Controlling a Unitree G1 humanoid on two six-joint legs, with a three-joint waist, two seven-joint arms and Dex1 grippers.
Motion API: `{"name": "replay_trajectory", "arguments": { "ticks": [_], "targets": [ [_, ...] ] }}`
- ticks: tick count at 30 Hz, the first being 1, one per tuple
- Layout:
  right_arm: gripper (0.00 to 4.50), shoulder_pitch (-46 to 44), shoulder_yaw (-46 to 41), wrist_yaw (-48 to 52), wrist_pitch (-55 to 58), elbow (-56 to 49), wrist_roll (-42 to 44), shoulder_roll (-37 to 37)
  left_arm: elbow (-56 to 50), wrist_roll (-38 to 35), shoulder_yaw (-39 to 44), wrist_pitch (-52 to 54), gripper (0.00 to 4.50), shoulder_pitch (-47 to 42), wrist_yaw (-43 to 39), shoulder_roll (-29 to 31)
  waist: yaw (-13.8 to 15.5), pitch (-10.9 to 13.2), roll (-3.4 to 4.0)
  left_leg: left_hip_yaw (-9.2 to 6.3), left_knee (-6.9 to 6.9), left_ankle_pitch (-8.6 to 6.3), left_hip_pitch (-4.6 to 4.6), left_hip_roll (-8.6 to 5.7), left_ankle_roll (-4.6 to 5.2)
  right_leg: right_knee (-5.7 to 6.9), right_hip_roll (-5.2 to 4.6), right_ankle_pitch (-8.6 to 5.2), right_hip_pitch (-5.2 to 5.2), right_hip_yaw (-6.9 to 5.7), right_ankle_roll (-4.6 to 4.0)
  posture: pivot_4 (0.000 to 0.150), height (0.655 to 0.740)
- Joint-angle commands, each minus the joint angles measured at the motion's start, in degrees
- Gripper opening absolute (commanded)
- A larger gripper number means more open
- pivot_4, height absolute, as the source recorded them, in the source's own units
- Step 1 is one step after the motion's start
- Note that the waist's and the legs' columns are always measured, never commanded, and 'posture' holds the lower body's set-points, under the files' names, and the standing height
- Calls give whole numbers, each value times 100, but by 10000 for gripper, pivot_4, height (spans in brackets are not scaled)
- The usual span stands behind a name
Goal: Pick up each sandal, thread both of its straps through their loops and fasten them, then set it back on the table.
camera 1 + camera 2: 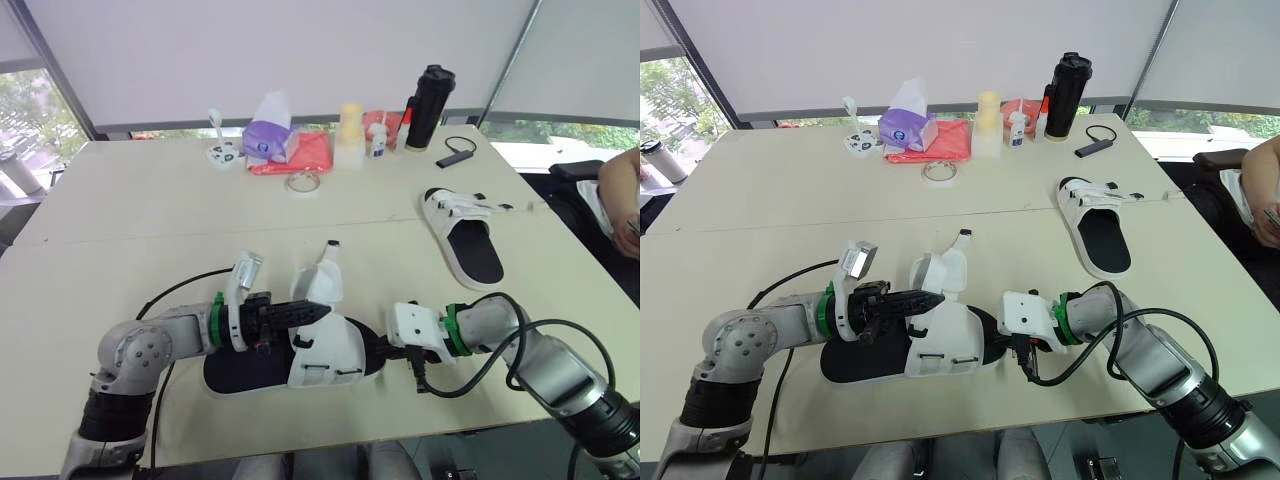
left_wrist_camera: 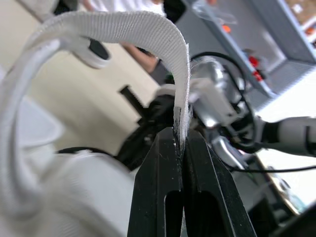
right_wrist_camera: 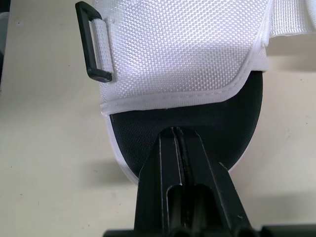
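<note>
- Near sandal [image 1: 300,360]: we see it lying on the table [image 1: 150,200] between the two claws, its white strap [image 2: 163,34] arching upward.
- Left claw [image 2: 180,136]: it pinches the strap's free end.
- Right claw [image 3: 177,132]: its fingers are pressed together, tips over the sandal's black sole end, with a black loop [image 3: 91,42] just ahead.
- Second sandal [image 1: 465,235]: it lies flat, well beyond the right claw.

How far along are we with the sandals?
Done: nothing visibly fastened. In hand: the near sandal, right gripper jaws shut, tips over its sole, left gripper pinching a raised white strap; one black loop is empty. Left: thread and fasten its straps, set it down, then the far sandal on the table.
</note>
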Motion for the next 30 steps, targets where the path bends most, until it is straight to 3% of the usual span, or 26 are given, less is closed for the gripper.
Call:
{"name": "replay_trajectory", "arguments": {
  "ticks": [1, 17, 30],
  "targets": [
    [0, 154, 267, -136, 192, 272, -411, 9, -251, -420, 280, 141, 595, 84, -30, 238, -3, 0, 1, 1, -2, 0, 2, 2, 0, 0, 0, 0, 0, 0, -1, 1500, 7400],
    [0, 169, 221, -125, 195, 284, -473, 43, -399, -64, -235, -358, 595, 259, 571, -419, 4, -5, -7, 7, -2, -2, 4, 8, -3, -11, -6, 4, 4, 1, -9, 1500, 7400],
    [0, 186, 199, -123, 212, 282, -473, 44, -591, 103, -393, -587, 595, 692, 577, -397, 2, -6, -7, 9, -3, -3, -5, 13, -5, -29, -9, 2, 0, 1, -9, 1500, 7400]
  ]
}}
